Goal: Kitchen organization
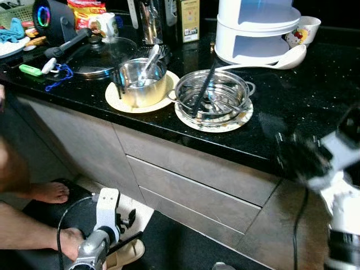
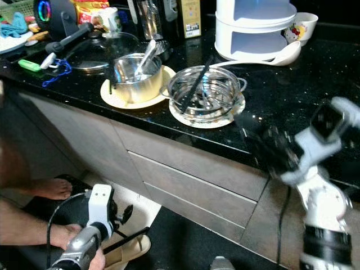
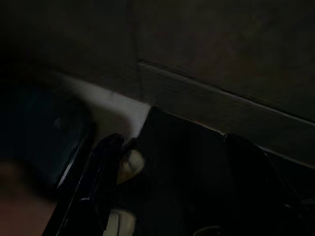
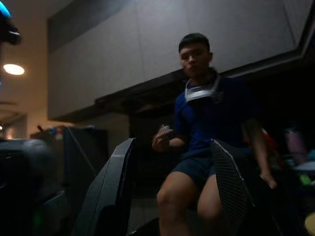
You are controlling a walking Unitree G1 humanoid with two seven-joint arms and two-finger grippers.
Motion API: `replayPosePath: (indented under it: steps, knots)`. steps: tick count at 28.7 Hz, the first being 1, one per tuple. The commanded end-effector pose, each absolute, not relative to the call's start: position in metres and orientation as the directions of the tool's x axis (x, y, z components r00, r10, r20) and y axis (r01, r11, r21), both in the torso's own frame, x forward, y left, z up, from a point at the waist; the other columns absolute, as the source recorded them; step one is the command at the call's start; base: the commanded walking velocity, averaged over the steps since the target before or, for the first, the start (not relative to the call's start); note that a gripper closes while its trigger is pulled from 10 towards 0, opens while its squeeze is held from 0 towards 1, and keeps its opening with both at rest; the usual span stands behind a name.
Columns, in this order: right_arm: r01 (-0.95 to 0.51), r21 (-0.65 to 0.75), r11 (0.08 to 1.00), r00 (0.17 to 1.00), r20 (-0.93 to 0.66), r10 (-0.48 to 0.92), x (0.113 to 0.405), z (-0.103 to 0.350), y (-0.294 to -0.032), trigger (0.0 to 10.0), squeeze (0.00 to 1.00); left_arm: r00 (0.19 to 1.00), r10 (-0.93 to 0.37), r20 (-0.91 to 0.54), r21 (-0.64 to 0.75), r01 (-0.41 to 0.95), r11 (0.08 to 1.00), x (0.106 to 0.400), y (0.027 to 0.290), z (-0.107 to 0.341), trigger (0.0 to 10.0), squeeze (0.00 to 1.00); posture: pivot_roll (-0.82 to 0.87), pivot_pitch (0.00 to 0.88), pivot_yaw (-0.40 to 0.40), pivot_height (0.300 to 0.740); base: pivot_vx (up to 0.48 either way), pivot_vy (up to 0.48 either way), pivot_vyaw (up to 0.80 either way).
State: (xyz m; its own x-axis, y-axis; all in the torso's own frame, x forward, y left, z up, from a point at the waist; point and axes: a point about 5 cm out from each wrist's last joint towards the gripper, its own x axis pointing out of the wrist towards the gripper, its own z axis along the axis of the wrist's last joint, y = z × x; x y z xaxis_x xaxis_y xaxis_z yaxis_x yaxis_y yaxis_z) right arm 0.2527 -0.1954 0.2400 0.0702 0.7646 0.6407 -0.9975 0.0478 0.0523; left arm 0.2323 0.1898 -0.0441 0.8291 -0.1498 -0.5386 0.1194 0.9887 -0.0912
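The table [image 1: 292, 107] is a glossy black speckled stone top over flat grey drawer fronts [image 1: 191, 180]. Near its front edge stand two round pale plates side by side. The left plate carries a small brushed-steel pot [image 1: 142, 81] with a metal spoon [image 1: 151, 59] leaning in it, handle tilted up and away from the robot. The right plate carries a shallow, shiny steel steamer pan [image 1: 212, 95] with small side handles; dark chopsticks [image 1: 203, 90] lie across it, their long axis running from the near rim up toward the back of the table. Behind these sit a glass lid with a black handle [image 1: 98, 53], a white rounded appliance [image 1: 256, 28], a white ladle [image 1: 281, 59] and a patterned bowl [image 1: 304, 28].

The right gripper [image 2: 264, 143] is raised at the table's front edge, right of the pan, blurred; in the right wrist view its fingers [image 4: 110, 191] stand well apart and hold nothing. The left gripper [image 1: 121, 230] hangs low near the floor, beside a person's bare feet [image 1: 50, 192]; whether its fingers are apart cannot be told.
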Motion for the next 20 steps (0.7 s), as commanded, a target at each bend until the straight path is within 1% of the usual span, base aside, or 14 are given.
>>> replayPosePath:
  steps: [1,4,5,6,7,8,9,10,11,12,13,15,17,20]
  knots:
    - [-0.997,0.024,0.075,0.074,0.626,0.776,0.252,0.245,-0.192,10.0,0.0,0.814,-0.141,-0.563,-0.088,0.111,0.99,0.227,0.195,-0.048,10.0,0.0,-0.03,0.059,0.064,0.74,0.0,0.0,0.0]
    - [-0.997,-0.061,0.044,-0.008,0.673,0.739,0.245,0.274,-0.193,10.0,0.0,0.812,-0.14,-0.566,-0.087,0.11,0.99,0.227,0.195,-0.048,10.0,0.0,-0.03,0.06,0.061,0.74,0.0,0.0,0.0]
    - [-0.997,-0.061,0.044,-0.008,0.673,0.739,0.245,0.274,-0.193,10.0,0.0,0.812,-0.14,-0.566,-0.087,0.11,0.99,0.227,0.195,-0.048,10.0,0.0,-0.03,0.06,0.061,0.74,0.0,0.0,0.0]
    - [-0.993,-0.105,0.05,-0.033,0.665,0.746,0.242,0.284,-0.191,10.0,0.0,0.81,-0.136,-0.57,-0.083,0.108,0.991,0.227,0.196,-0.048,10.0,0.0,-0.03,0.058,0.062,0.74,0.0,0.0,0.0]
    - [-0.992,-0.117,0.055,-0.036,0.656,0.754,0.242,0.286,-0.189,10.0,0.0,0.81,-0.134,-0.571,-0.08,0.107,0.991,0.227,0.196,-0.048,10.0,0.0,-0.03,0.058,0.062,0.74,0.0,0.0,0.0]
    - [-0.987,-0.133,0.087,-0.019,0.643,0.765,0.243,0.29,-0.187,10.0,0.0,0.809,-0.128,-0.574,-0.074,0.105,0.992,0.227,0.196,-0.048,10.0,0.0,-0.03,0.056,0.06,0.74,0.0,0.0,0.0]
    - [-0.978,-0.146,0.148,0.024,0.629,0.777,0.247,0.294,-0.184,10.0,0.0,0.809,-0.125,-0.575,-0.072,0.102,0.992,0.227,0.197,-0.048,10.0,0.0,-0.03,0.055,0.059,0.74,0.0,0.0,0.0]
    - [-0.941,-0.164,0.296,0.145,0.595,0.79,0.261,0.301,-0.179,10.0,0.0,0.809,-0.118,-0.577,-0.067,0.096,0.993,0.227,0.197,-0.048,10.0,0.0,-0.03,0.054,0.061,0.74,0.0,0.0,0.0]
    - [-0.916,-0.149,0.373,0.229,0.568,0.79,0.27,0.304,-0.176,10.0,0.0,0.808,-0.115,-0.577,-0.065,0.095,0.993,0.228,0.198,-0.048,10.0,0.0,-0.03,0.052,0.062,0.74,0.0,0.0,0.0]
    - [-0.897,-0.14,0.419,0.282,0.55,0.786,0.277,0.305,-0.175,10.0,0.0,0.808,-0.114,-0.578,-0.064,0.094,0.993,0.228,0.198,-0.048,10.0,0.0,-0.03,0.052,0.062,0.74,0.0,0.0,0.0]
    - [-0.897,-0.14,0.419,0.282,0.55,0.786,0.277,0.305,-0.175,10.0,0.0,0.808,-0.114,-0.578,-0.064,0.094,0.993,0.228,0.198,-0.048,10.0,0.0,-0.03,0.052,0.062,0.74,0.0,0.0,0.0]
    - [-0.814,-0.168,0.557,0.442,0.442,0.78,0.296,0.306,-0.167,10.0,0.0,0.806,-0.11,-0.581,-0.06,0.092,0.994,0.228,0.199,-0.048,10.0,0.0,-0.03,0.049,0.065,0.74,0.0,0.0,0.0]
    - [-0.732,-0.198,0.652,0.569,0.349,0.745,0.312,0.309,-0.162,10.0,0.0,0.804,-0.108,-0.585,-0.058,0.091,0.994,0.227,0.199,-0.048,10.0,0.0,-0.03,0.045,0.063,0.74,0.0,0.0,0.0]
    - [-0.714,-0.204,0.669,0.585,0.35,0.731,0.315,0.318,-0.159,10.0,0.0,0.802,-0.107,-0.588,-0.058,0.091,0.994,0.227,0.199,-0.049,10.0,0.0,-0.03,0.04,0.063,0.74,0.0,0.0,0.0]
